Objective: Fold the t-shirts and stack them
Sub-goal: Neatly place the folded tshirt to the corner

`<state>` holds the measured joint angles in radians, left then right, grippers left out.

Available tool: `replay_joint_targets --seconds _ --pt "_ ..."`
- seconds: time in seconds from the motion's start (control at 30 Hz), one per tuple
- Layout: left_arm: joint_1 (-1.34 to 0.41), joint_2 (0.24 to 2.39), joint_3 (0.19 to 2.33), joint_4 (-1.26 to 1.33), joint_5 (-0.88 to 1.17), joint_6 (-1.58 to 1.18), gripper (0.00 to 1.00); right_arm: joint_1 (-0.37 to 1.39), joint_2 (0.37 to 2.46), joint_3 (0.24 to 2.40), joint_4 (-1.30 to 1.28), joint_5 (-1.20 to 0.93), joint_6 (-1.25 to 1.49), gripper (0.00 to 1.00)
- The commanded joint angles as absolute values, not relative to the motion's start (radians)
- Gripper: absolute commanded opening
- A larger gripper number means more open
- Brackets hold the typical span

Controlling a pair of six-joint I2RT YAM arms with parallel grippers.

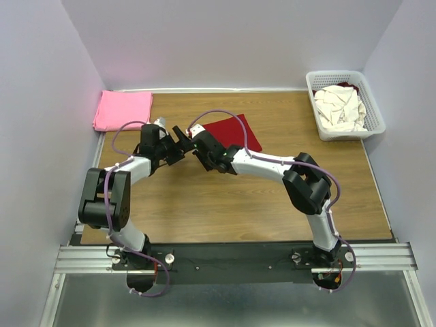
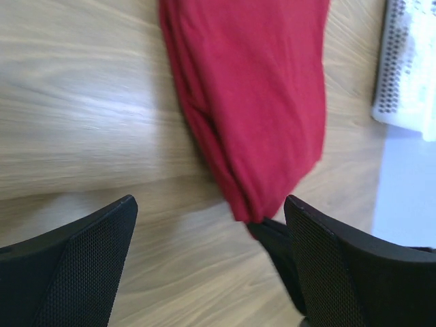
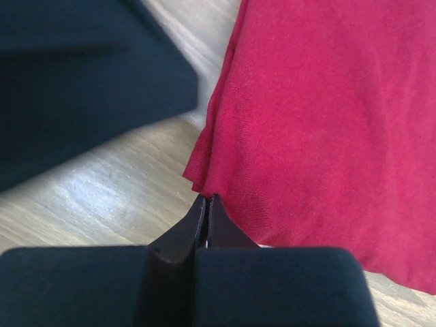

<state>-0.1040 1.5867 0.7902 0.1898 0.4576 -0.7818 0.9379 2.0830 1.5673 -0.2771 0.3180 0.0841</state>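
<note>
Left gripper (image 2: 210,211) spread wide, holding nothing; right gripper (image 3: 208,201) pressed together, touching the dark red t-shirt (image 1: 237,131) at its near left corner. Wooden table (image 1: 204,211), white walls (image 1: 225,41).

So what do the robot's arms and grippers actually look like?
Both arms match: the left arm and right arm have white links between bulky black joints, with a lavender cable looping along each. The left gripper and right gripper are black with wedge-shaped fingers; the left's show a fine dimpled texture.

shirt (image 1: 238,131) mid-table, basket (image 1: 340,73) far right
</note>
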Motion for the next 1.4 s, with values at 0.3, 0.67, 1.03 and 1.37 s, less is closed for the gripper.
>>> replay_joint_targets --seconds 0.3,0.67,1.03,1.37 --pt "-0.216 1.793 0.828 0.416 0.428 -1.048 0.97 0.925 2.011 1.543 -0.235 0.284 0.113 0.01" --pt "-0.233 1.907 0.896 0.465 0.367 -1.103 0.75 0.920 1.999 1.539 -0.224 0.259 0.129 0.01" --pt "-0.219 1.993 1.086 0.282 0.336 -0.896 0.00 0.920 1.994 1.529 -0.225 0.232 0.137 0.15" --pt "-0.176 2.088 1.452 -0.212 0.108 -0.442 0.00 0.845 1.826 1.415 -0.334 0.265 0.181 0.86"
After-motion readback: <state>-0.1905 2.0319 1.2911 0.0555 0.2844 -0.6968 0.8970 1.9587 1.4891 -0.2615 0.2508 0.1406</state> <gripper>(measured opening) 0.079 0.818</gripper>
